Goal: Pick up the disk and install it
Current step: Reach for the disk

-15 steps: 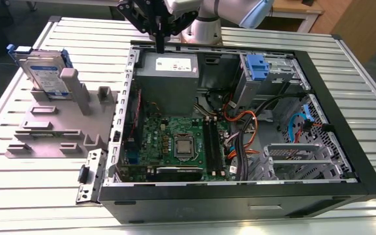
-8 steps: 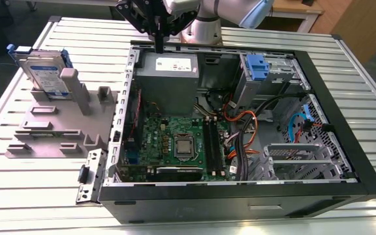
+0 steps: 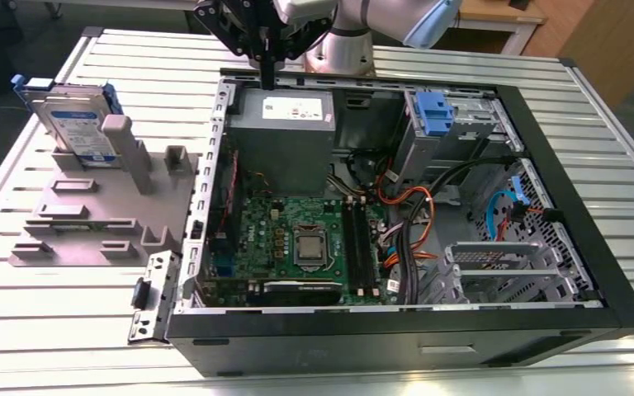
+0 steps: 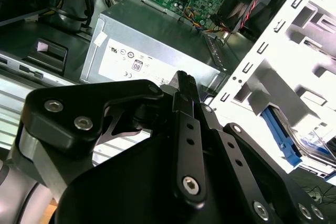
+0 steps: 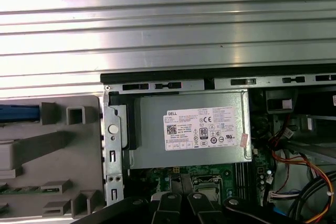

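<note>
The disk (image 3: 78, 124) stands upright in its grey rack (image 3: 75, 219), handle up, likely for easy grasping. The end effector (image 3: 264, 81), closed and empty, hangs above the power supply (image 3: 284, 132).

An open black computer case (image 3: 405, 337) lies on its side on a ribbed metal table (image 3: 614, 124). At the case's far end, toward the exterior view's left, sits a grey power-supply box (image 3: 284, 115) with a white sticker. Nearer than the box lies a green motherboard (image 3: 295, 239), with orange and black cables (image 3: 405, 216) to its right. A small blue bracket (image 3: 432, 111) sits in the far drive bay. A grey moulded fixture (image 3: 86, 219) stands just beside the case, on the exterior view's left.
</note>
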